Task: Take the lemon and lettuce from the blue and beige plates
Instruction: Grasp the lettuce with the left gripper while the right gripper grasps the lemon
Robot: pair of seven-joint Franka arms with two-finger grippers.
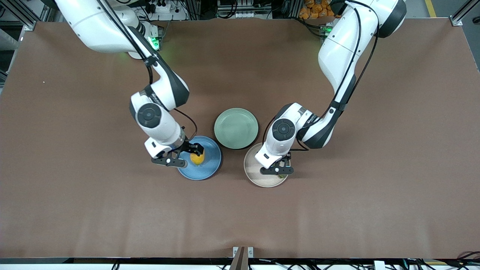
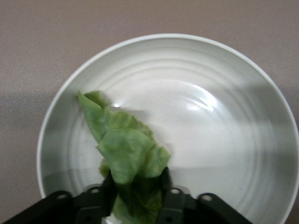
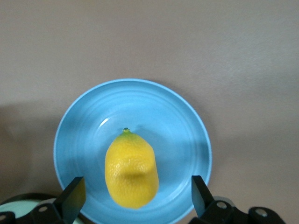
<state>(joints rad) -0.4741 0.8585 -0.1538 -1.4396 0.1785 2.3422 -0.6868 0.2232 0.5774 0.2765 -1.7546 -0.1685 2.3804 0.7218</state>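
A yellow lemon (image 1: pixel 197 158) (image 3: pixel 131 169) lies on the blue plate (image 1: pixel 210 167) (image 3: pixel 177 121). My right gripper (image 1: pixel 186 155) (image 3: pixel 136 186) hangs low over that plate, open, one finger on each side of the lemon with a gap on both sides. A green lettuce (image 2: pixel 124 144) leaf lies in the beige plate (image 1: pixel 252 169) (image 2: pixel 210 140), which sits toward the left arm's end. My left gripper (image 1: pixel 279 170) (image 2: pixel 136 186) is down in that plate, its fingers pressed against the lettuce on both sides. In the front view the hand hides most of the leaf.
An empty pale green plate (image 1: pixel 236 128) stands between the two other plates, farther from the front camera; its rim (image 3: pixel 18 205) also shows in the right wrist view. Brown table (image 1: pixel 75 195) spreads around all three plates.
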